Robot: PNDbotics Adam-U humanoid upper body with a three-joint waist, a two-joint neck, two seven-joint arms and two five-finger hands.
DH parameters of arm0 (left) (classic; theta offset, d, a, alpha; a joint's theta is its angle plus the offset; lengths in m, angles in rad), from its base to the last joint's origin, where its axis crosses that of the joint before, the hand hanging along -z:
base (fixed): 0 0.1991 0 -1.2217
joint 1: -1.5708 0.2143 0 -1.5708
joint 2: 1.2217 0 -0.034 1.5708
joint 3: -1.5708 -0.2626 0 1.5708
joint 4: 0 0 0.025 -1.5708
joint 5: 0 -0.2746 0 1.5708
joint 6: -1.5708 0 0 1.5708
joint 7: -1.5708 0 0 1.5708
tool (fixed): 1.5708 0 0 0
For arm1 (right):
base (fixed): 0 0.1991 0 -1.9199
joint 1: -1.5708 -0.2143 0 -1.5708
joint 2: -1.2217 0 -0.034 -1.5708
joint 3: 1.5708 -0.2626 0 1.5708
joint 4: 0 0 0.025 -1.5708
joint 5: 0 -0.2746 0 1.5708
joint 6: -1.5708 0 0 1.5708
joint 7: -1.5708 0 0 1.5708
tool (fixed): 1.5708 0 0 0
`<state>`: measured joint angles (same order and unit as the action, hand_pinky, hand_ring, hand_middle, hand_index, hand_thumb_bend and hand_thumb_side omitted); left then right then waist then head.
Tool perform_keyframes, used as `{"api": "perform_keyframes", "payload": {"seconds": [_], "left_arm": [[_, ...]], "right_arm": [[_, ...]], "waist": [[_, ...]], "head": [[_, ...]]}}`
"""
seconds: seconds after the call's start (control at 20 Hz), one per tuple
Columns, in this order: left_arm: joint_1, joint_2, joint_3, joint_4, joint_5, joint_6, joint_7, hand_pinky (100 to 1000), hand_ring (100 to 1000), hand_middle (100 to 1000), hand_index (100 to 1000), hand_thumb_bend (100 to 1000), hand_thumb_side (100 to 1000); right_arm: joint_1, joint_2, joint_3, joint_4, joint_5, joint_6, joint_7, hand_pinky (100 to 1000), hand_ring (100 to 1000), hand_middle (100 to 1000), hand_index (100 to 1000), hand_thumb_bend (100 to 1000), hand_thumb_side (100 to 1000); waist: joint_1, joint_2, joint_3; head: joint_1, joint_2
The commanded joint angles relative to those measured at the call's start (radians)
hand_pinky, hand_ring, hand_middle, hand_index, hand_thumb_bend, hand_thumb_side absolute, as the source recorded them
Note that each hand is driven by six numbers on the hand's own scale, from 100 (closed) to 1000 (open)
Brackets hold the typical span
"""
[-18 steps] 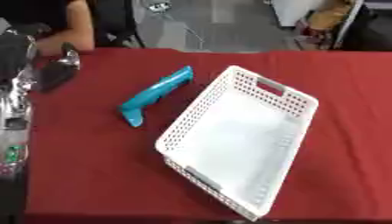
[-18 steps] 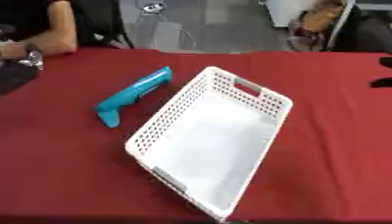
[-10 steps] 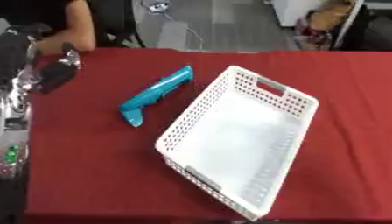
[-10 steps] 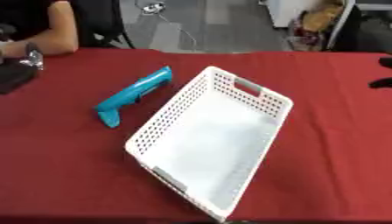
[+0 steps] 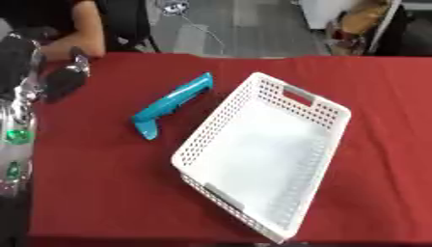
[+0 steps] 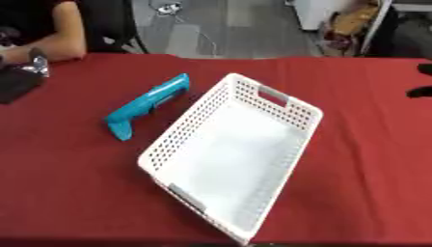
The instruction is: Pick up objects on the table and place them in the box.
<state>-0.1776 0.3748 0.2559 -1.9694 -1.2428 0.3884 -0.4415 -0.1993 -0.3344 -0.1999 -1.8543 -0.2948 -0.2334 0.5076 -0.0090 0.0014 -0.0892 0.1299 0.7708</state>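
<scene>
- One turquoise tool lies flat on the red table, its long axis running on a diagonal from near-left to far-right.
- Its slim, straight end points toward the far right, up near the far-left corner of the box; its other end bends down into a short stub aimed at the near edge of the table.
- It is smooth, bright blue-green plastic, with a darker strip showing along the middle of its body.
- It sits just beside the left long wall of the white box, apart from it and outside it.
- That box is a shallow white plastic basket with rows of holes in its walls and a slot handle at each short end. It lies askew on the table, its long axis also running from near to far.
- At the left edge, the robot's left hand hangs above the table's far-left part, dark and blurred. It has hold of nothing; I cannot tell how far its fingers are spread.
- At the far right edge, a dark fragment of the right hand shows; its fingers cannot be read either.
</scene>
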Motion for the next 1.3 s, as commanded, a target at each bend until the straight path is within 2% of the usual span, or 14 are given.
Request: {"api": "perform_keyframes", "payload": {"seconds": [0.05, 0.25, 0.55, 0.8, 1.3], "left_arm": [[-0.016, 0.010, -0.013, 0.023, 0.022, -0.007, 0.010, 627, 654, 761, 900, 100, 728], [-0.024, 0.015, -0.057, 0.092, 0.074, -0.032, 0.074, 613, 645, 750, 886, 100, 729], [-0.060, 0.033, -0.115, 0.206, 0.160, -0.065, 0.143, 601, 636, 743, 879, 100, 750], [-0.143, 0.077, -0.159, 0.330, 0.215, -0.089, 0.176, 601, 638, 745, 879, 100, 730], [-0.293, 0.068, -0.232, 0.598, 0.261, -0.103, 0.232, 605, 642, 744, 874, 100, 765]], "right_arm": [[-0.004, -0.021, -0.005, -0.011, 0.004, -0.002, 0.002, 680, 850, 868, 1000, 100, 981], [-0.006, -0.021, -0.002, -0.011, 0.002, -0.001, 0.005, 680, 850, 868, 1000, 100, 981], [0.004, -0.020, -0.007, -0.008, 0.006, -0.001, 0.003, 680, 851, 868, 1000, 100, 981], [0.010, -0.025, -0.005, -0.004, 0.007, -0.002, 0.005, 681, 851, 868, 1000, 100, 981], [0.008, -0.024, -0.003, 0.001, 0.004, 0.002, 0.007, 681, 852, 868, 1000, 100, 981]], "waist": [[0.000, -0.007, -0.001], [0.001, -0.006, -0.005], [-0.003, -0.012, -0.039], [0.001, -0.024, -0.052], [0.005, -0.034, -0.060]], "head": [[-0.005, -0.001], [-0.001, -0.001], [-0.016, -0.001], [-0.022, -0.001], [-0.016, -0.001]]}}
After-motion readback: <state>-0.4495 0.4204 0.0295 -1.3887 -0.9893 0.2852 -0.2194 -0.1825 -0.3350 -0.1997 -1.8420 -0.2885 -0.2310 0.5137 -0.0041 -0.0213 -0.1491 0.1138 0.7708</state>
